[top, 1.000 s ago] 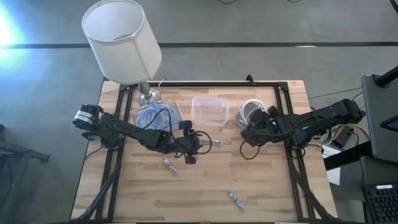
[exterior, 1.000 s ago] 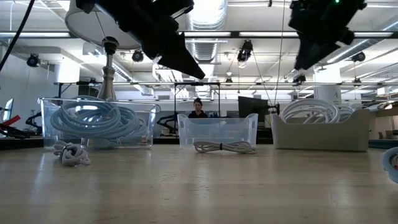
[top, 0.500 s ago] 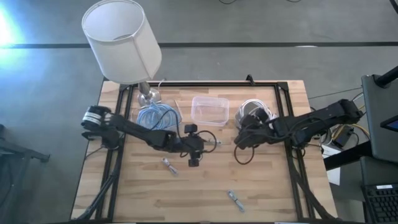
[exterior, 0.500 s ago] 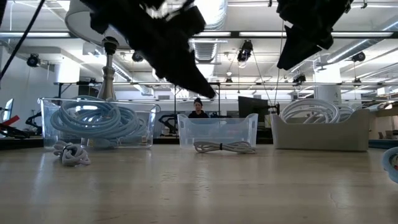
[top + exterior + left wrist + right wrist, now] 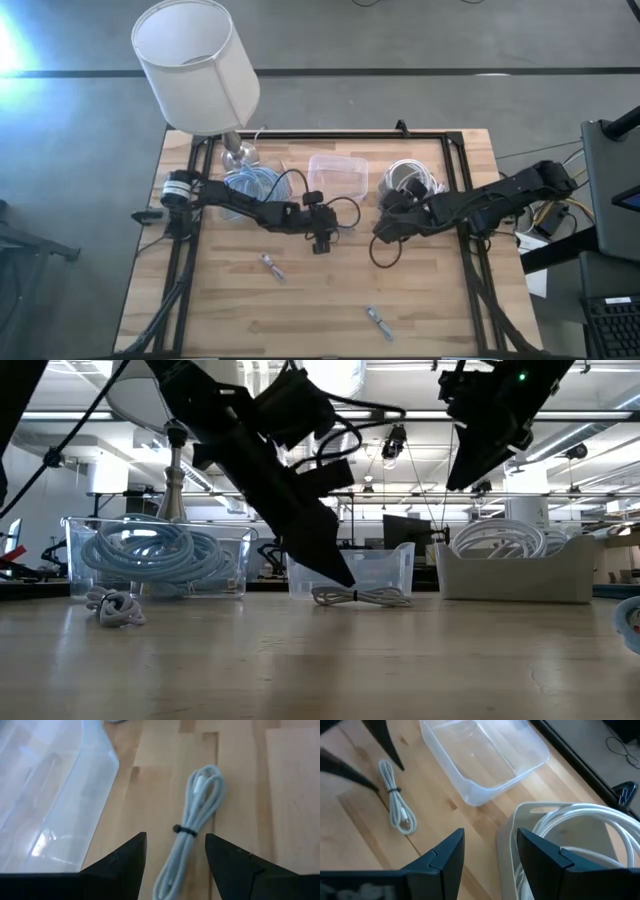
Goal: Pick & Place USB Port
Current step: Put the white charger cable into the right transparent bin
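Note:
A white USB cable bundle [image 5: 192,827], tied at its middle with a dark band, lies flat on the wooden table just in front of the clear empty box [image 5: 337,177]. It also shows in the high view as the cable bundle [image 5: 346,230] and in the low view as the cable bundle [image 5: 362,597]. My left gripper [image 5: 175,865] is open and low over the table, one finger on each side of the bundle's near end, not touching it. In the low view my left gripper [image 5: 338,575] slants down beside the bundle. My right gripper [image 5: 490,865] is open and hovers high, right of the bundle.
A bin of blue cable [image 5: 250,186] and a lamp [image 5: 195,65] stand at the far left. A bin of white cable [image 5: 405,180] stands right of the clear box. Two other small cable bundles lie on the near part of the table.
My left gripper has moved toward the table's right and come down, slanting onto the cable bundle until its open fingers stand on either side of it. My right gripper has drifted toward the table's left, staying high. The bundle has not moved.

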You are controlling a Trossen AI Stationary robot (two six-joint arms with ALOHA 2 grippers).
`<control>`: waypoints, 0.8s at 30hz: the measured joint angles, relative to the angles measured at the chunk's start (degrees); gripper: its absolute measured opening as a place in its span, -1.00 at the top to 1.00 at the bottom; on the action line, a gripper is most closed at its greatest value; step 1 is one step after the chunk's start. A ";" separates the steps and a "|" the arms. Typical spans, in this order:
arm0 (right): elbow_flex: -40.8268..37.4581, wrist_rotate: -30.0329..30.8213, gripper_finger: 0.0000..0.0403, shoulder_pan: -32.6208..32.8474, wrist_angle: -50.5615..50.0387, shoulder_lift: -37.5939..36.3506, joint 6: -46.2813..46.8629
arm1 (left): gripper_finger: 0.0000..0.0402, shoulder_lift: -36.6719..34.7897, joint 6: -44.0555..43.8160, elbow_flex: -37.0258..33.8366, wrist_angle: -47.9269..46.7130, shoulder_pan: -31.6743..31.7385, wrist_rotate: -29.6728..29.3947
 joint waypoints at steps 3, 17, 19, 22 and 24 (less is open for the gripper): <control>-0.07 -0.02 0.12 0.00 -0.08 1.14 0.01 | -0.02 0.53 -0.35 -0.22 -0.45 0.44 1.96; -0.17 -0.02 0.19 0.24 -0.02 0.14 -0.54 | 0.40 2.73 -2.40 -0.17 -0.51 0.58 3.33; -0.27 -0.04 0.20 0.26 -0.11 0.14 -0.51 | 0.54 2.49 -2.73 -0.17 -0.65 0.57 3.72; -0.27 -0.02 0.21 0.26 -0.07 0.14 -0.43 | 0.77 1.68 -2.75 -0.26 -1.34 0.58 3.57; -0.27 -0.04 0.21 0.26 -0.06 0.14 -0.42 | 0.89 0.94 -2.89 -0.26 -1.17 0.40 3.54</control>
